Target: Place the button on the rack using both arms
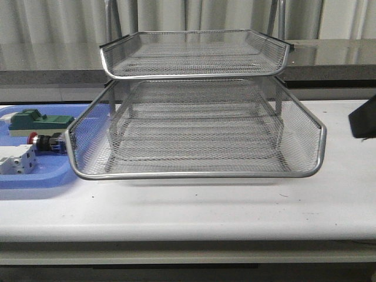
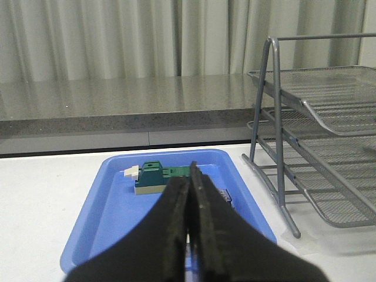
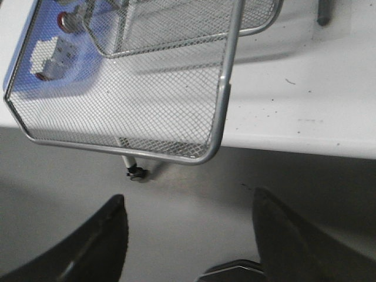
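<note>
The button [image 1: 43,141], with its red cap, lies on its side in the blue tray [image 1: 35,179], just left of the rack [image 1: 194,126]. The rack's middle mesh tray is slid out toward the table's front edge. In the left wrist view my left gripper [image 2: 188,179] is shut and empty above the blue tray [image 2: 106,211], and it hides most of the button [image 2: 225,198]. My right gripper [image 3: 189,197] is open and empty, off the table's front, beyond the slid-out tray's corner [image 3: 218,126]. That view shows the button's red cap [image 3: 63,20] through the mesh.
A green block [image 1: 38,121] and a white terminal block [image 1: 16,160] share the blue tray with the button. The rack's metal legs [image 2: 276,170] stand right beside that tray. A dark part of the right arm [image 1: 364,120] shows at the front view's right edge.
</note>
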Available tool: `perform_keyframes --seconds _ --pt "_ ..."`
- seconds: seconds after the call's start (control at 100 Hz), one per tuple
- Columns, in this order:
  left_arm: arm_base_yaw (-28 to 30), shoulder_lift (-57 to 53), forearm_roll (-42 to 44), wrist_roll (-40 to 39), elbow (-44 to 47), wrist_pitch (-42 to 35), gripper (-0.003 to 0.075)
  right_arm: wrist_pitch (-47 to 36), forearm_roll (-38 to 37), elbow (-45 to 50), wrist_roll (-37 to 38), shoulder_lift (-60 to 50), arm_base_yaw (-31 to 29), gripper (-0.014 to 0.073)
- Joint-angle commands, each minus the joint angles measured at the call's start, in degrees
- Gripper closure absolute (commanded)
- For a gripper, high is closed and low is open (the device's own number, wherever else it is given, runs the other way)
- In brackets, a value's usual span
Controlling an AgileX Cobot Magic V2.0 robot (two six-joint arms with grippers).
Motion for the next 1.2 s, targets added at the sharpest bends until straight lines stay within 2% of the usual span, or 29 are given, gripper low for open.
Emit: perform_keyframes --seconds 0.0,0.21,0.35,0.56,0.75,0.85,1.11,1.19 --pt "0.05 -1.87 -0.40 -0.51 2.38 -4.86 0.0740 3.19 -12.11 -5.23 9.83 -3.55 -0.27 0.0120" --pt "0.05 -1.87 -0.40 -0.51 2.38 -4.86 0.0740 10.15 -34.01 -13.21 22.61 -9.45 -0.27 0.0169" --pt "0.05 -1.87 -0.40 -0.51 2.38 -4.86 0.0740 13.04 -43.11 -15.51 26.36 -13.91 -0.27 0.0183" --pt "0.05 -1.87 -0.40 -0.51 2.38 -4.86 0.0740 15.05 -51.13 -15.57 27.47 -21.49 -0.27 0.0183" --pt "0.05 -1.87 -0.40 -0.51 2.38 -4.86 0.0740 15.57 -52.46 -15.57 29.44 -27.51 -0.27 0.0194" --pt "0.05 -1.87 -0.40 -0.51 2.38 -4.86 0.0740 16.56 -52.40 -15.57 29.63 -29.49 -0.27 0.0287" --pt "0.05 -1.87 -0.40 -0.51 2.38 -4.86 0.0740 18.53 -51.44 -15.57 29.63 -30.52 -0.27 0.0658" --pt "0.05 -1.87 -0.40 -0.51 2.38 -4.86 0.0740 18.47 -51.37 -15.57 29.63 -30.52 -0.27 0.0661"
